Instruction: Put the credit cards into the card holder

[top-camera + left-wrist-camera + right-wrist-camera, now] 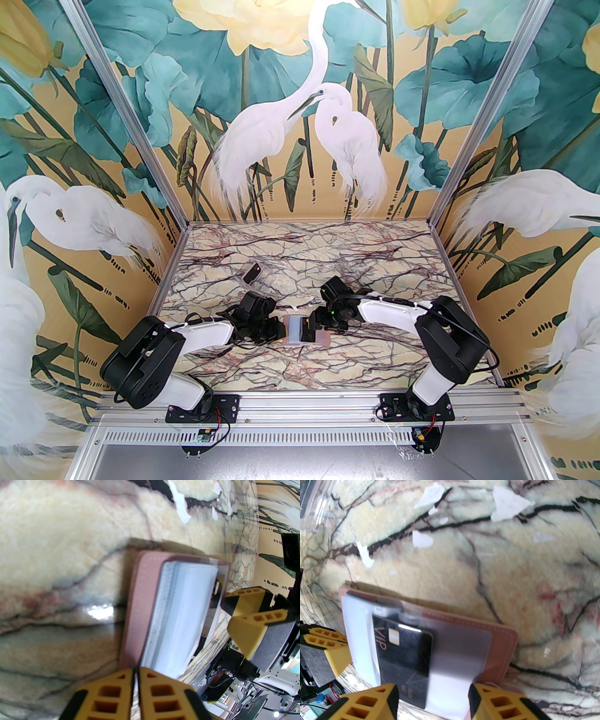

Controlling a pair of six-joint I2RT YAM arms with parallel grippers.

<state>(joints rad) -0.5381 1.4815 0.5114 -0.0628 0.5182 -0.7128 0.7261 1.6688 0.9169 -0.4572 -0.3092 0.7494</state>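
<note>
With my right gripper [432, 700] jaws apart astride the black card [403, 658], seemingly part-tucked into the card holder [504, 641] lying open on the marble table [511, 562], I should nudge it squarely home while my left gripper [136, 674], jaws together, steadies the holder's edge.

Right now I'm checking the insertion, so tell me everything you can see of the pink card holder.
The dusty-pink leather-like folding card holder lies open on the marble-patterned table, pale stitching along its edges. Its frosted clear sleeves sit stacked inside. A black plastic card with gold VIP lettering sits partly among them. The left end effector is shut on its left edge; the right end effector stands open over the opposite side.
</note>
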